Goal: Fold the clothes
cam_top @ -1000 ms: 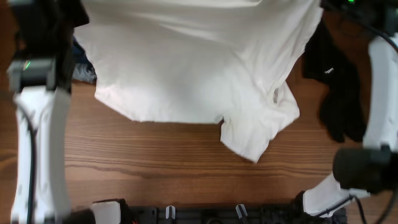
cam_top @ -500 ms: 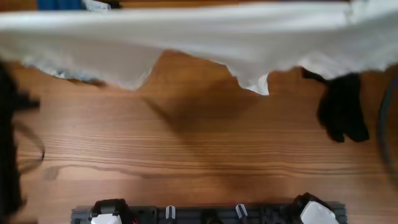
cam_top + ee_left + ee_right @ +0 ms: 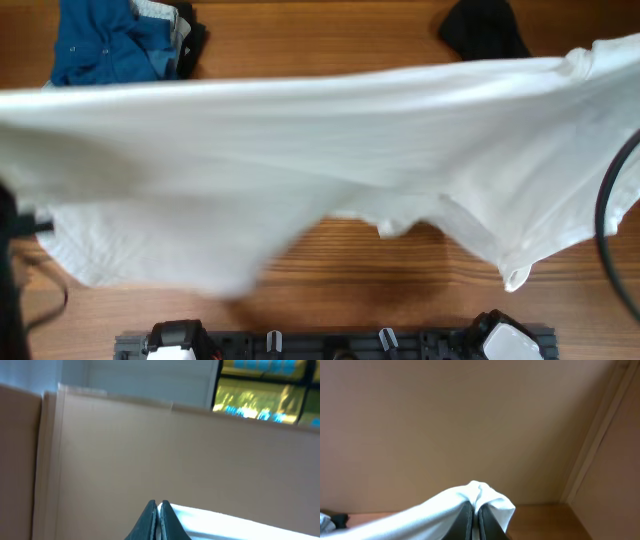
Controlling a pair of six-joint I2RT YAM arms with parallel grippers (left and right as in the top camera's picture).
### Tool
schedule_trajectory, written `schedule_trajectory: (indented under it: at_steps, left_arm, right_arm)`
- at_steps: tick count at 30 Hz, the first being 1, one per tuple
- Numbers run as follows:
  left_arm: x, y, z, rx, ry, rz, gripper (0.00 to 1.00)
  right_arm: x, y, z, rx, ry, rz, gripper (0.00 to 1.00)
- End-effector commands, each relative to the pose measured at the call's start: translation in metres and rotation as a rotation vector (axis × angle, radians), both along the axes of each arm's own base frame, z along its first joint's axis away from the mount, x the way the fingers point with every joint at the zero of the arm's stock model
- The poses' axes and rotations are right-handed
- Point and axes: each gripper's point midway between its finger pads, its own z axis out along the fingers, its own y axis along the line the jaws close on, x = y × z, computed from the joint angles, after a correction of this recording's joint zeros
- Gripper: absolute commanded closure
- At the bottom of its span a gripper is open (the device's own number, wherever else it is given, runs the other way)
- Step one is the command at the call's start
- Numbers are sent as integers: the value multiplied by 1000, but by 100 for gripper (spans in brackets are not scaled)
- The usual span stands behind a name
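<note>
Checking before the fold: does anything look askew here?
The white shirt hangs lopsided: its lower edge sags at the left, rises mid-table, and a sleeve dangles at right. Nothing looks spilled or torn.

white shirt (image 3: 300, 150) cut off at both sides, lower left hem blurred, black garment (image 3: 482, 30) clipped at top

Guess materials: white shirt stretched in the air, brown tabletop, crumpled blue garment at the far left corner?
White short-sleeved shirt: thin, soft matte fabric, likely cotton knit; it sags and drapes in smooth folds.
Brown tabletop: wood or wood-look laminate, low sheen; long grain lines.
Crumpled blue garment: heavier woven cloth, perhaps denim; mottled blue, stiff creases.
</note>
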Motion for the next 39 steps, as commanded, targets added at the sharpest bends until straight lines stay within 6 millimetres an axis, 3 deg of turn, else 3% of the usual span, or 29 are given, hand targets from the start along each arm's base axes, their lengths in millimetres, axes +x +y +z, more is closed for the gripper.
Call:
schedule_trajectory:
  at_steps: [1,6,8,11,16,18,23,28,31,35,39]
  left_arm:
    - [77,20,-38,-26,176,86,96]
    - [159,39,-93,-39,363,161,96]
    - [193,45,-124,-41,451,172,96]
    - [241,55,-180,-44,595,185,96]
    - [296,61,-252,-45,732,187,96]
    - [318,62,-283,-46,775,181,96]
    - [351,65,-332,-46,821,180,96]
    - [376,68,-362,-20,826,177,96]
    - [385,68,-371,-20,812,175,96]
    - [388,68,-379,-20,824,173,96]
    - [382,69,-388,-20,871,176,96]
  right_arm:
    - [33,-21,-26,0,85,24,96]
    - [88,-34,-78,56,235,104,96]
    - [113,-38,-101,72,298,103,96]
    - [160,-37,-154,65,432,104,96]
    - [217,-28,-221,63,564,122,96]
    - [246,-23,-259,82,617,129,96]
    - [290,-21,-320,132,669,123,96]
    - [323,-15,-367,150,676,135,96]
    - [332,-10,-379,145,676,147,96]
    - [336,-3,-377,143,663,159,96]
    - [322,3,-378,172,712,179,96]
